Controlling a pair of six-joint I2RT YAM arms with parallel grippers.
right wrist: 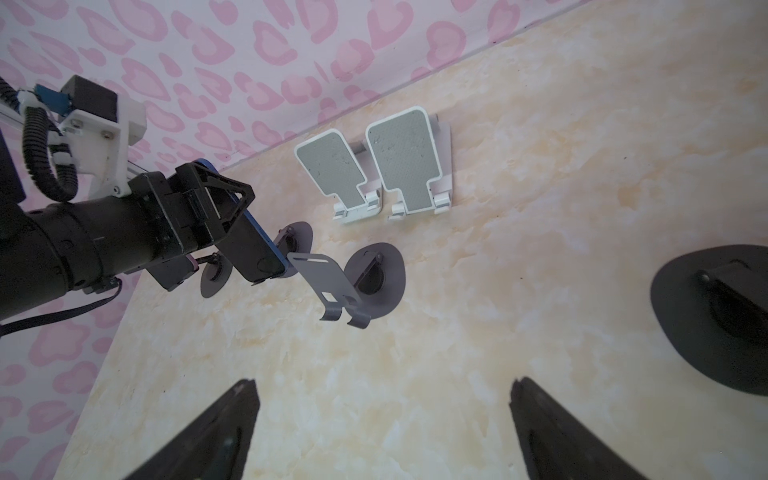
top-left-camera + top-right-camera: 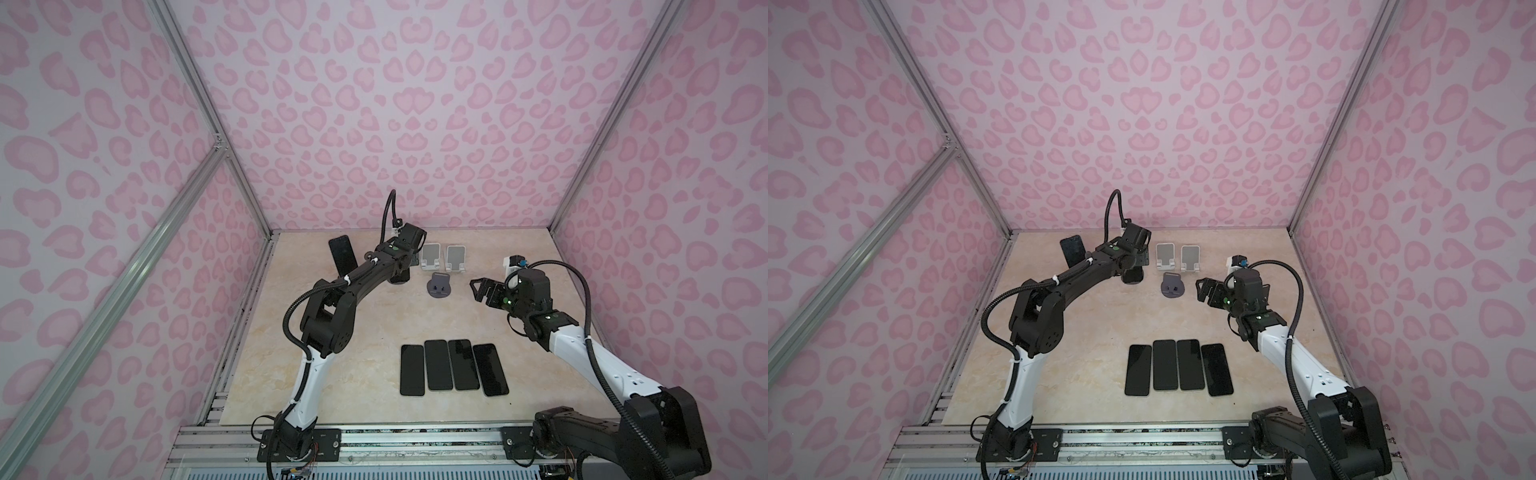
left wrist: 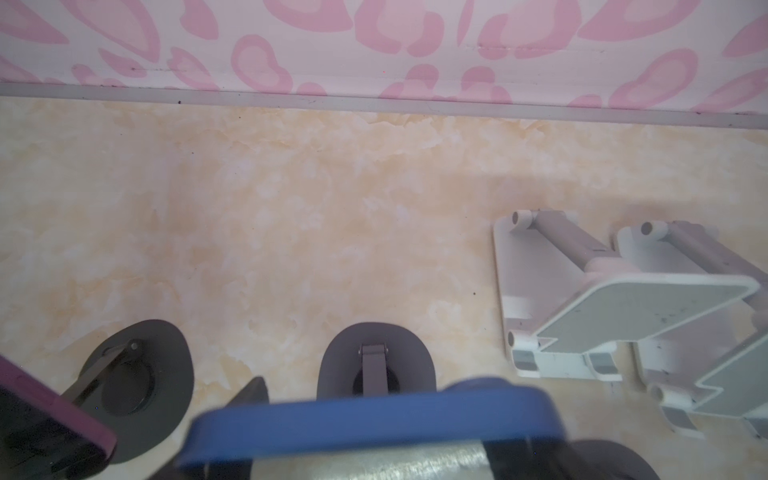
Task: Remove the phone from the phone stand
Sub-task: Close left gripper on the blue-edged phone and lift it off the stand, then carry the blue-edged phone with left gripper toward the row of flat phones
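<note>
At both wrists, left jaws clasp phone (image 1: 254,253).

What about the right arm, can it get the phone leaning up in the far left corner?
Probably not. That phone stands far over on the left side, and the left arm, holding a blue phone, stretches right between it and the right gripper, whose jaws hang open near the middle.

Overhead stereo pair, wrist cameras near white stands (image 3: 640,316)
</note>
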